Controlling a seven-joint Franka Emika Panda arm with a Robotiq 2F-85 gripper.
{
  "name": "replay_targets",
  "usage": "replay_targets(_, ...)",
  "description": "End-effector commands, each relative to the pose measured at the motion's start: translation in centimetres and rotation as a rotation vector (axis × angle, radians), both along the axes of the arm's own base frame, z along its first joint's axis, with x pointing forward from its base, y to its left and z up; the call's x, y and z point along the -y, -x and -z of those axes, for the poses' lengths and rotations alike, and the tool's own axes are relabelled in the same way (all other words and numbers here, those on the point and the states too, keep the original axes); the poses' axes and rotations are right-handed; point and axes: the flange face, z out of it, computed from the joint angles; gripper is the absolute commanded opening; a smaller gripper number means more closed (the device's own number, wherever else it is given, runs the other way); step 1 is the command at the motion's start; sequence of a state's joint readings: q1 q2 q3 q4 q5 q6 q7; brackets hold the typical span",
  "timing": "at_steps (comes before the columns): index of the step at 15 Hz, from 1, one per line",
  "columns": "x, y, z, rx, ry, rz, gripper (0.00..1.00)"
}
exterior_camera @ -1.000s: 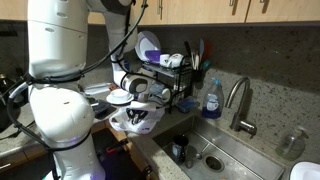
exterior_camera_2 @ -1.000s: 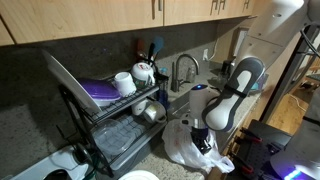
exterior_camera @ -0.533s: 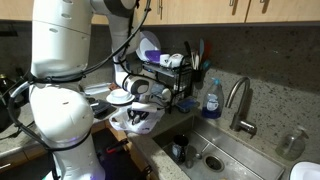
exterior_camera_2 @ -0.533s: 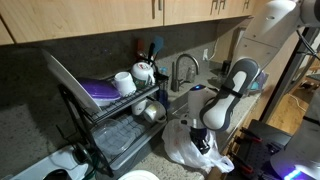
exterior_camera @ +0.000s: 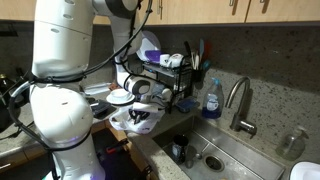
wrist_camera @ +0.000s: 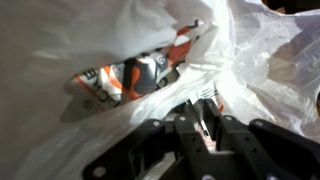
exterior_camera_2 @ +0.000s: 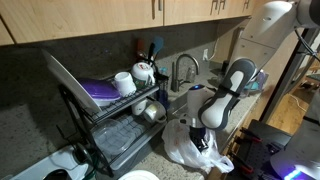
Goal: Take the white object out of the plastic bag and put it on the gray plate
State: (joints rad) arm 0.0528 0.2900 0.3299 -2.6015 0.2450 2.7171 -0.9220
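Kitchen cupboards hang over a speckled stone surface (exterior_camera: 270, 138). At the left the white robot arm (exterior_camera: 55, 90) bends down to the plastic bag (exterior_camera: 128, 125), which lies crumpled at the surface's edge, just in front of the dish rack (exterior_camera: 165, 78). The gripper (exterior_camera: 140, 114) is sunk in the bag's mouth. In the wrist view its tips sit close together among the film, but whether they pinch anything cannot be told. An orange, black and white printed item (wrist_camera: 125, 80) lies inside the bag. Further right stand a blue soap bottle (exterior_camera: 211, 98) and the faucet (exterior_camera: 238, 105) over the sink (exterior_camera: 215, 158).
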Motion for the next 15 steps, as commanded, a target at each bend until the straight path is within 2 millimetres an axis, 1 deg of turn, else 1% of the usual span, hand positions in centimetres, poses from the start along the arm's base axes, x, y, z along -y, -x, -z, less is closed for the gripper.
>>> replay_targets(1, 0.2, -0.4, 0.4, 0.004, -0.007, -0.011, 0.01)
replay_targets(3, 0.2, -0.4, 0.4, 0.002, -0.006, -0.009, 0.00)
replay_targets(5, 0.2, -0.4, 0.3, 0.004, -0.005, -0.008, 0.04)
replay_targets(6, 0.2, -0.4, 0.1, 0.004, -0.003, -0.007, 0.03)
replay_targets(7, 0.1, -0.3, 0.0, 0.004, -0.002, -0.006, 0.04)
replay_targets(11, -0.3, 0.0, -1.6, -0.004, 0.015, -0.009, 0.02)
replay_targets(15, -0.8, 0.6, -2.6, -0.047, 0.018, -0.031, 0.03)
